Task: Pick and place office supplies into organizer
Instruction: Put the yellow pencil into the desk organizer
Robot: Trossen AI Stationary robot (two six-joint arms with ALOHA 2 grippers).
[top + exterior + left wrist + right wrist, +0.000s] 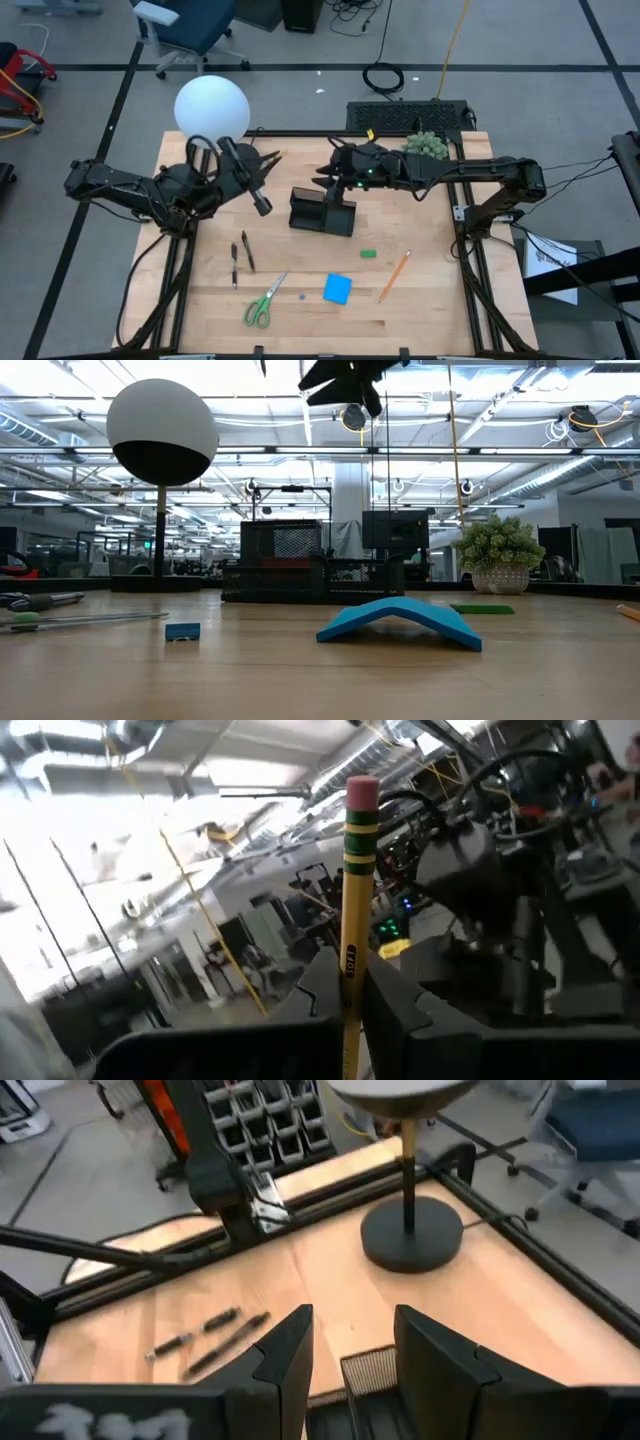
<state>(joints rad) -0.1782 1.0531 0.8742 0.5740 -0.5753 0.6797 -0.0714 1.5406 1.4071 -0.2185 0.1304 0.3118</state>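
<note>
the left gripper point(345, 995) is up off the table near the lamp point(211, 105), and its two dark fingers point(400, 1005) are pinched tight on a yellow pencil point(353, 910), which stands straight up between them with its pink rubber end on top; from above, the tip of that pencil point(270, 158) pokes out past the gripper toward the back of the table. the right gripper point(350, 1345) hangs high above the black organizer point(322, 212), its fingers point(285, 1360) spread apart with nothing between them, and the ribbed edge of the organizer point(368, 1370) shows in the gap below. the organizer sits about mid-table, between the two arms. still lying on the wood toward the front are two dark pens point(241, 257) side by side, the green-handled scissors point(264, 302) near them, a blue pad point(337, 289) that arches up off the table in the low view point(400, 622), a small green eraser point(368, 253) and a second pencil point(394, 276) lying at a slant to the right of the pad. a green plant point(425, 144) sits at the back right corner, behind the right arm.
</note>
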